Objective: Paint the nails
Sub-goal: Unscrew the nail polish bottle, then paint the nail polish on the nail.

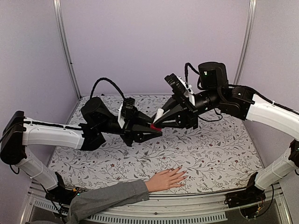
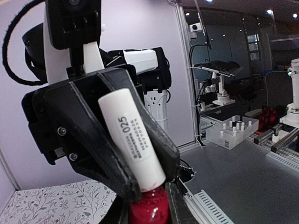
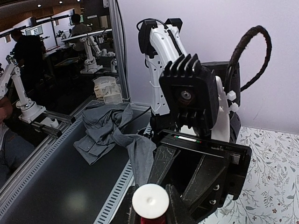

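Left wrist, left tool [image 2: 147,218] clamping glossy red bottle [image 2: 148,207], cylindrical cap [image 2: 133,140]

The red bottle [image 2: 148,210] looks glossy, its white cap [image 2: 133,140] matt plastic, the sleeve [image 1: 107,198] grey cloth

Floral table cover [image 1: 210,144], lilac back wall [image 1: 154,46], clear plastic bin [image 2: 231,133]

Two robot arms stretch inward and meet at a small red bottle [image 1: 155,126] held in mid-air. The left hand [image 1: 150,129], reaching in from the bottle's left, is clamped on its red body, while the right hand [image 1: 162,120], angled down from the bottle's right, grips its white cap [image 1: 159,114].
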Available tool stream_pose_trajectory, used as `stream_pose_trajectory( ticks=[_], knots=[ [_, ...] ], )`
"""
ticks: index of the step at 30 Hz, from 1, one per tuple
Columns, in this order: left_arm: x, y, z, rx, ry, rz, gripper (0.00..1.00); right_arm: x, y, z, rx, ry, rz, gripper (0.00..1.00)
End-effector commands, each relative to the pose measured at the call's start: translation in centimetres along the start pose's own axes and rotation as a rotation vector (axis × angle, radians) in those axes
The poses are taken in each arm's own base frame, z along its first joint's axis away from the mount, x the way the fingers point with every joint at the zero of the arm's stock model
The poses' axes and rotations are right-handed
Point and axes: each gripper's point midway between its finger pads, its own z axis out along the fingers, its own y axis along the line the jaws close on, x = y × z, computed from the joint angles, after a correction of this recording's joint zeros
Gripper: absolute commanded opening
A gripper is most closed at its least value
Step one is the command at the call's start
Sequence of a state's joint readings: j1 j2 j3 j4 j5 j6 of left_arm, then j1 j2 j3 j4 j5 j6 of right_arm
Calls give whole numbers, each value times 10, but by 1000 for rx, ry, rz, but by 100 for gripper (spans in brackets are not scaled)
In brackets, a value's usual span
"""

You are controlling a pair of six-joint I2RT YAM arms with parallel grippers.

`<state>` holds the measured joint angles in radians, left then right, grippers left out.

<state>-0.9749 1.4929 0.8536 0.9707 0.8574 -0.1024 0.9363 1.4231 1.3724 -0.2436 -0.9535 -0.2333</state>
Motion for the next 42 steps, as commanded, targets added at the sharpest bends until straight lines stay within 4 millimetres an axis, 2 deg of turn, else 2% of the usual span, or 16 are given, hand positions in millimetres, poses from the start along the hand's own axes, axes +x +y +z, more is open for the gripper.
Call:
stream_pose_trajectory(
  ticks=[1,3,5,8,14,19,23,33,42],
  knots=[
    [0,0,8,-17,5,8,0,4,-18,6,70,26,-13,0],
    [2,12,5,-93,18,25,0,7,-23,5,103,39,-4,5],
    [5,24,2,-169,37,34,0,10,-29,4,138,52,5,18],
    [8,33,-5,-242,44,50,0,13,-35,3,173,65,15,29],
    [9,44,-17,-338,36,63,0,20,-41,-1,217,78,45,38],
    [11,52,-23,-387,42,62,0,22,-45,-6,261,83,64,55],
    [17,59,-26,-426,82,85,0,20,-53,-18,344,91,91,64],
    [27,74,-35,-520,126,83,0,15,-74,-46,547,80,206,63],
    [35,78,-34,-531,151,76,0,22,-75,-42,527,138,257,54]
  ],
)
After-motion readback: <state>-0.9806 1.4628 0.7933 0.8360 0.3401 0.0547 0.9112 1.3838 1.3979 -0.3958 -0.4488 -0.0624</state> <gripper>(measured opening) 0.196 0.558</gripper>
